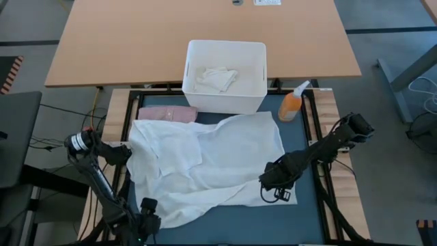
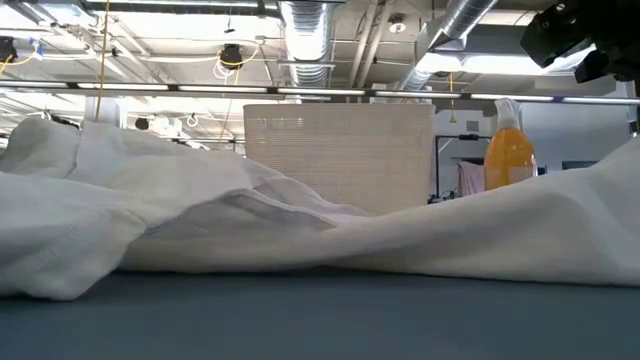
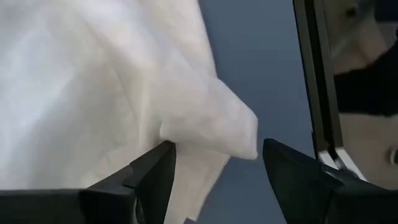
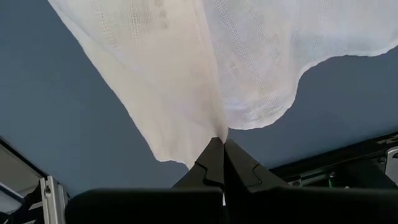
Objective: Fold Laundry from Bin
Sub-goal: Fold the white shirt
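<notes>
A large white cloth point(image 1: 205, 164) of the laundry lies rumpled and spread over the teal-blue mat point(image 1: 300, 219); in the low view this cloth point(image 2: 300, 235) fills the front. My left gripper point(image 1: 128, 154) stands open at the cloth's left edge, and a folded corner point(image 3: 217, 130) sits between its fingers. My right gripper point(image 1: 270, 180) is shut on the cloth near its near right corner. The white bin point(image 1: 225, 99) stands at the mat's far edge with a crumpled white piece point(image 1: 217, 78) inside. A folded pink garment point(image 1: 167, 113) lies flat beside the bin. My left gripper has one fingertip point(image 3: 163, 152) right at the cloth's folded corner; I cannot tell whether it touches. My right gripper pinches a gathered fold of the white cloth point(image 4: 216, 132) between its two fingertips, coming from above and pointing down. From there the cloth fans out onto the mat, raised at the pinch.
An orange spray bottle point(image 1: 291, 104) stands right of the bin, also showing in the low view point(image 2: 508, 155). A wooden table point(image 1: 136, 41) lies beyond the bin. Bare mat point(image 4: 56, 118) shows near and right of the cloth. Black frame rails point(image 1: 317, 130) edge the mat.
</notes>
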`<state>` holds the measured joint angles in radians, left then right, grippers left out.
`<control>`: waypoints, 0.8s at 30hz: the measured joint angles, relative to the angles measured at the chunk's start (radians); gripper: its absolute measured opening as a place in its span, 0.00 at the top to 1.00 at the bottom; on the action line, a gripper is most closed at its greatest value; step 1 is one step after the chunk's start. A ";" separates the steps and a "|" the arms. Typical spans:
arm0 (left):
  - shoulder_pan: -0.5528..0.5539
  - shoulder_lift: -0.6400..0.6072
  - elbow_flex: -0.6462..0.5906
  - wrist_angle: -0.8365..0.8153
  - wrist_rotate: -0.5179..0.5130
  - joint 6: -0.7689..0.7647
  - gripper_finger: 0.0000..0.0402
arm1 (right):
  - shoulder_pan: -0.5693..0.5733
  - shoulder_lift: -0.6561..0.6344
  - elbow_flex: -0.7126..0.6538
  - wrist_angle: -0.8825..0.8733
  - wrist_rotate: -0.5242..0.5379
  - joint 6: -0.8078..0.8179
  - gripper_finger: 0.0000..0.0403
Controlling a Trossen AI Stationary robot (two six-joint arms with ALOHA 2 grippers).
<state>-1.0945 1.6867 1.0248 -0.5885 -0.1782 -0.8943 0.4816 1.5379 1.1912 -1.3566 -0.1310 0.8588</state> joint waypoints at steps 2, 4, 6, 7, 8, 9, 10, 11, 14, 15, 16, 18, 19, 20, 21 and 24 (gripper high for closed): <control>0.000 -0.003 0.000 -0.004 -0.002 -0.006 0.42 | 0.000 0.000 0.000 0.001 0.000 0.000 0.97; 0.000 -0.003 0.000 -0.003 -0.003 -0.008 0.43 | 0.000 0.000 0.000 0.003 0.000 0.000 0.97; 0.000 -0.003 0.000 0.004 -0.009 -0.009 0.46 | 0.000 0.000 0.000 0.003 0.000 -0.001 0.97; 0.000 -0.003 0.000 0.004 -0.010 -0.009 0.48 | 0.000 0.000 0.000 0.003 0.000 0.000 0.97; 0.000 -0.003 0.000 0.002 -0.010 -0.013 0.50 | 0.000 0.000 0.000 0.003 0.000 -0.001 0.97; 0.000 -0.003 0.000 0.001 -0.012 -0.017 0.54 | 0.000 0.000 0.000 0.003 0.000 -0.001 0.97; 0.000 -0.003 0.000 0.001 -0.015 -0.023 0.57 | 0.000 0.000 0.000 0.003 0.000 -0.001 0.97; 0.000 -0.003 0.000 0.001 -0.018 -0.027 0.62 | 0.000 0.000 0.000 0.003 0.000 -0.001 0.97; 0.000 -0.003 0.000 0.007 -0.017 -0.030 0.76 | 0.000 0.000 0.000 0.003 0.000 -0.003 0.97; 0.000 -0.003 0.000 0.013 -0.017 -0.030 0.82 | 0.000 0.000 0.000 0.003 0.000 -0.003 0.97; 0.000 -0.004 0.000 0.022 -0.013 -0.025 0.87 | 0.000 0.000 0.000 0.003 0.000 -0.003 0.97; 0.000 -0.010 0.000 0.046 -0.010 -0.004 0.96 | 0.000 0.000 0.000 0.003 0.000 -0.003 0.97; 0.000 -0.017 0.001 0.051 -0.010 0.002 0.98 | 0.000 0.000 0.000 0.003 0.000 -0.003 0.97; 0.000 -0.026 0.005 0.044 -0.014 0.009 0.98 | 0.000 0.000 0.000 0.003 0.000 -0.003 0.97; 0.000 -0.035 0.015 0.033 -0.018 0.016 0.99 | 0.000 0.000 0.000 0.003 -0.001 -0.003 0.97; 0.000 -0.078 0.050 -0.018 -0.018 0.027 1.00 | 0.007 0.000 0.000 0.002 -0.003 0.008 0.97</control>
<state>-1.0946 1.6083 1.0751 -0.6062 -0.1967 -0.8671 0.4891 1.5379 1.1912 -1.3544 -0.1337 0.8665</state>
